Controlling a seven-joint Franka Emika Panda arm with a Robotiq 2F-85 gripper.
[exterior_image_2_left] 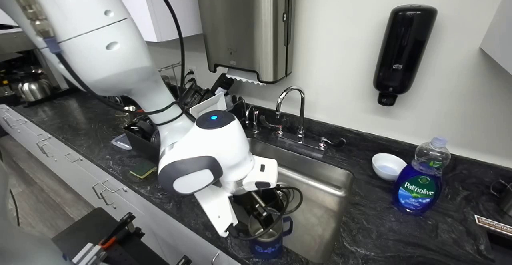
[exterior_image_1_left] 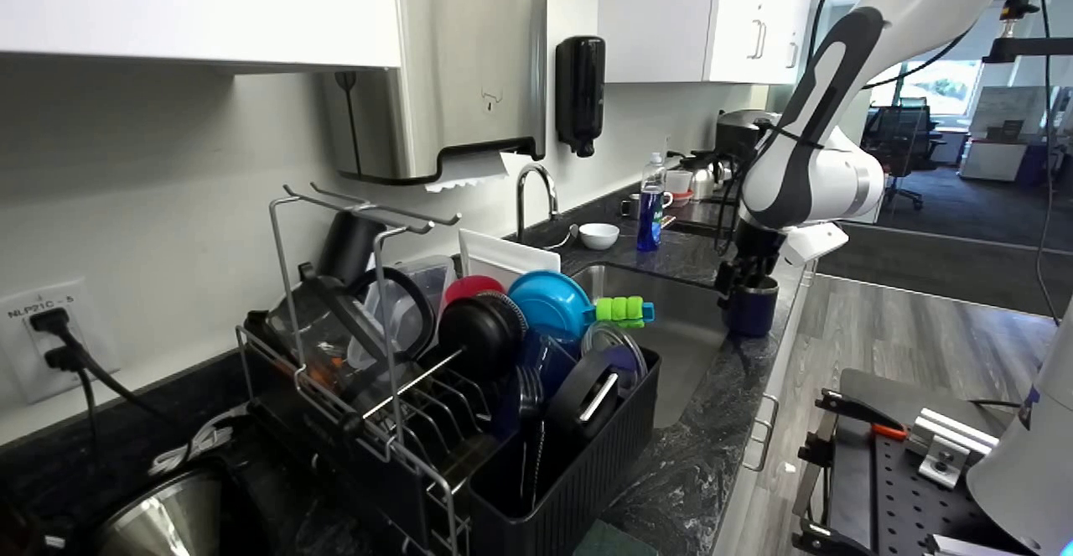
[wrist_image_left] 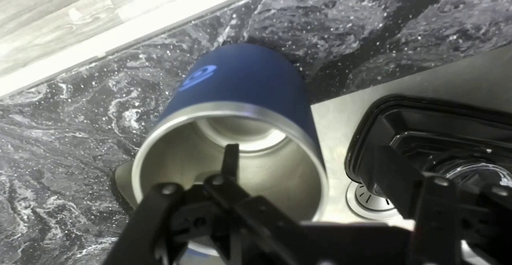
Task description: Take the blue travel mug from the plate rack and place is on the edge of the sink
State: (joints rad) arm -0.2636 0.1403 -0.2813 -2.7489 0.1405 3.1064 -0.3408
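The blue travel mug stands upright on the countertop strip between the sink basin and the counter's front. In an exterior view its handle side faces the basin. In the wrist view I look into its steel inside past its blue wall. My gripper is open. One finger reaches inside the mug's mouth, the other is outside over the sink, apart from the mug wall. The gripper also shows in both exterior views. The sink lies beside the mug. The plate rack is crowded with dishes.
A black container lies in the sink near the drain. The faucet stands behind the basin. A white bowl and a blue soap bottle stand beside the sink. A sponge lies near the rack.
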